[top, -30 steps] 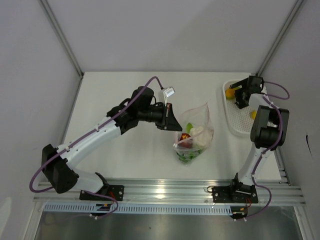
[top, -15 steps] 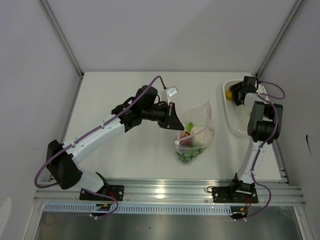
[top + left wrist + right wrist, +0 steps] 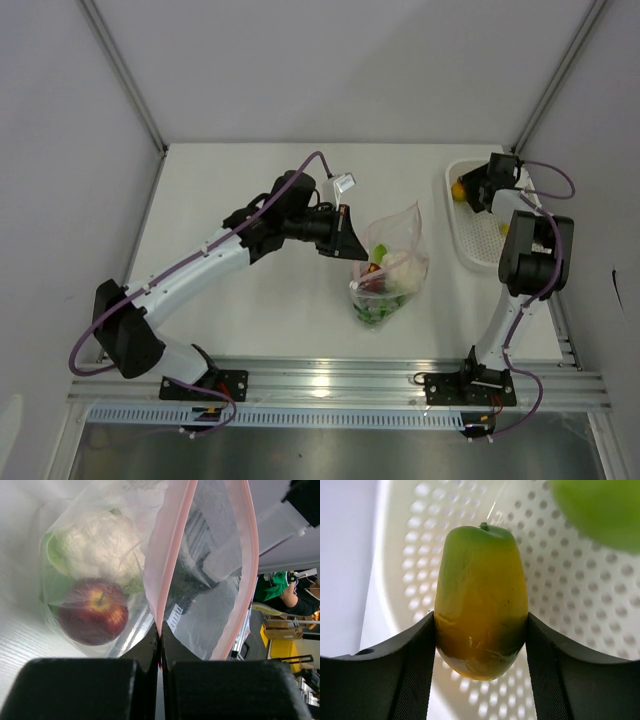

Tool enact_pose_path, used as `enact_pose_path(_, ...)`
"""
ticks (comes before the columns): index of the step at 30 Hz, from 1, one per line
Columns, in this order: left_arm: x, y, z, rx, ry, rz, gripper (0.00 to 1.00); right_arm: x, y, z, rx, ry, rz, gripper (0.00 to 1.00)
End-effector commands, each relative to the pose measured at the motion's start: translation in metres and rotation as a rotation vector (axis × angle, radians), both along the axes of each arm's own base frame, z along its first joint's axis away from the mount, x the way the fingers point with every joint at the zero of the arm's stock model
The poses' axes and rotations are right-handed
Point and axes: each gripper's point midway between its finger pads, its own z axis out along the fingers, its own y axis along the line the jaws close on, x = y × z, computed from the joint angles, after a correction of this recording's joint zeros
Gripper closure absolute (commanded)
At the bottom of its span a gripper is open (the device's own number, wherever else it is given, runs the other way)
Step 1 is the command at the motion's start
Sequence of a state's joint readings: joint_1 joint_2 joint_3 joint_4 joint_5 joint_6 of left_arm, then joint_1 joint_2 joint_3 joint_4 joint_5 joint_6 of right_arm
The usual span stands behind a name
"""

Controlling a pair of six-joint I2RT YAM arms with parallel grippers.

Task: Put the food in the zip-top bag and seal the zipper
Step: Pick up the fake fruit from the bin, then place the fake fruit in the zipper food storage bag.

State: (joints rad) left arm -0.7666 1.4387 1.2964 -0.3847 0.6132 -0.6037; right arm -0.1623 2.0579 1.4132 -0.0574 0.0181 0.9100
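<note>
left end effector (image 3: 160, 630): clenched, jaws pressed together on the near end of the pink zipper (image 3: 169, 555), pinching one lip of the bag's mouth.
zipper: unsealed, its two pink strips parting above the pinch and leaving the mouth agape.
zip-top bag (image 3: 395, 265): clear and crinkled, resting mid-table between the two arms, gripped at its left edge.
food in the bag: red apple (image 3: 92, 617) low against the film, white-and-green leafy piece (image 3: 95, 545) just above and touching it; other pieces behind, too blurred to name.
right end effector (image 3: 480, 630): grasping a yellow-green fruit (image 3: 480, 600), one dark finger (image 3: 417, 660) flat against each flank.
yellow-green fruit: stem end up in the wrist view, framed by the white basket (image 3: 620, 605); whether lifted or resting, cannot tell.
green fruit (image 3: 600, 507): blurred, at the upper right corner of the right wrist view.
white basket: perforated, at the table's (image 3: 250, 180) far right, well apart from the bag.
</note>
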Motion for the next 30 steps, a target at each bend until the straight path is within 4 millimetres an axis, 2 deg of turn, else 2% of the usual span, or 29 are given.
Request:
enact_pose_path(1, -0.007, 0.003, 0.025, -0.043, -0.039, -0.003, 0.99, -0.021, 0.009, 0.098, -0.087, -0.145, 0.044, 0.67)
enact_pose_path(4, -0.006, 0.006, 0.028, -0.046, -0.057, 0.012, 0.99, -0.055, 0.026, 0.123, -0.17, -0.14, 0.096, 0.67)
enact_pose_path(5, -0.006, 0.007, 0.027, -0.043, -0.058, 0.014, 1.0, -0.074, 0.033, 0.152, -0.198, -0.174, 0.114, 0.67)
enact_pose_path(7, -0.006, 0.008, 0.026, -0.036, -0.058, 0.018, 0.99, -0.098, 0.056, 0.174, -0.244, -0.197, 0.192, 0.67)
enact_pose_path(8, -0.006, 0.009, 0.027, -0.038, -0.059, 0.02, 0.99, -0.123, 0.064, 0.194, -0.259, -0.215, 0.21, 0.66)
enact_pose_path(9, -0.008, 0.01, 0.025, -0.038, -0.056, 0.018, 0.99, -0.136, 0.067, 0.203, -0.281, -0.223, 0.228, 0.66)
enact_pose_path(10, -0.008, 0.009, 0.026, -0.042, -0.057, 0.016, 0.99, -0.15, 0.094, 0.212, -0.283, -0.245, 0.297, 0.66)
enact_pose_path(11, -0.009, 0.01, 0.025, -0.039, -0.056, 0.017, 0.99, -0.167, 0.102, 0.214, -0.285, -0.23, 0.327, 0.66)
enact_pose_path(12, -0.009, 0.01, 0.025, -0.038, -0.054, 0.017, 1.0, -0.188, 0.11, 0.237, -0.29, -0.286, 0.349, 0.66)
enact_pose_path(13, -0.01, 0.01, 0.026, -0.04, -0.057, 0.017, 0.99, -0.201, 0.128, 0.245, -0.289, -0.311, 0.41, 0.66)
enact_pose_path(15, -0.01, 0.011, 0.025, -0.039, -0.057, 0.016, 0.99, -0.226, 0.144, 0.259, -0.279, -0.34, 0.482, 0.66)
enact_pose_path(16, -0.01, 0.011, 0.024, -0.038, -0.057, 0.016, 0.99, -0.241, 0.155, 0.274, -0.263, -0.389, 0.538, 0.66)
enact_pose_path(17, -0.011, 0.011, 0.022, -0.034, -0.055, 0.014, 0.99, -0.255, 0.172, 0.276, -0.256, -0.392, 0.611, 0.66)
enact_pose_path(19, -0.012, 0.01, 0.021, -0.034, -0.047, 0.008, 1.0, -0.275, 0.186, 0.295, -0.257, -0.446, 0.679, 0.66)
enact_pose_path(20, -0.011, 0.009, 0.021, -0.036, -0.047, 0.009, 0.99, -0.288, 0.202, 0.295, -0.24, -0.446, 0.74, 0.66)
enact_pose_path(22, -0.012, 0.008, 0.022, -0.041, -0.047, 0.004, 0.99, -0.304, 0.21, 0.309, -0.232, -0.493, 0.781, 0.67)
enact_pose_path(23, -0.013, 0.007, 0.023, -0.041, -0.047, 0.001, 0.99, -0.314, 0.22, 0.309, -0.221, -0.496, 0.822, 0.68)
enact_pose_path(25, -0.013, 0.008, 0.022, -0.037, -0.049, 0.007, 0.99, -0.322, 0.228, 0.31, -0.213, -0.501, 0.853, 0.68)
enact_pose_path(30, -0.016, 0.009, 0.025, -0.034, -0.052, 0.006, 0.99, -0.343, 0.257, 0.295, -0.202, -0.463, 0.983, 0.68)
